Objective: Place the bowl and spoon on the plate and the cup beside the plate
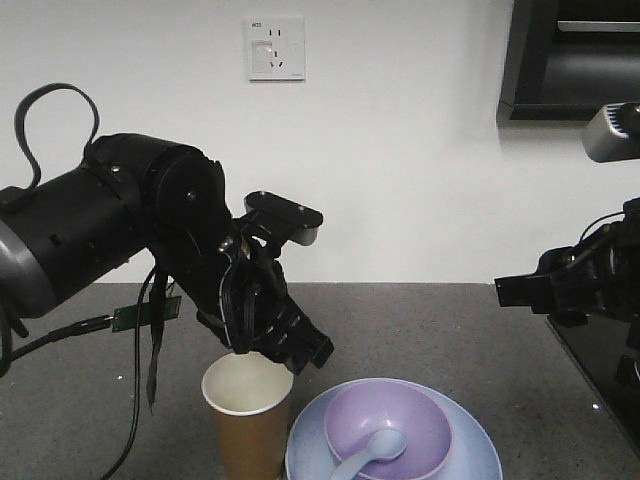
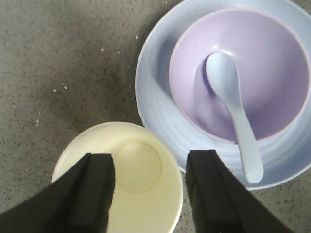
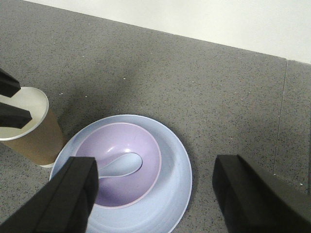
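bowl and spoon on the plate, cup just beside it, both grippers spread and holding nothing

front view: the left gripper (image 1: pixel 285 350) hangs over the cup (image 1: pixel 247 415), which stands upright on the grey counter (image 1: pixel 420 330) touching the plate (image 1: pixel 470 445); the bowl (image 1: pixel 390 425) sits on the plate with the spoon (image 1: pixel 375 450) in it, and the right gripper (image 1: pixel 520 290) is well apart at the right edge. left wrist view: the black fingers (image 2: pixel 95 191) stand apart above the cup's white inside (image 2: pixel 138 167), gripping nothing; the spoon's scoop lies in the bowl and its handle reaches over the rim. right wrist view: the right gripper's fingers (image 3: pixel 75 194) are wide apart above the plate (image 3: pixel 175 170).
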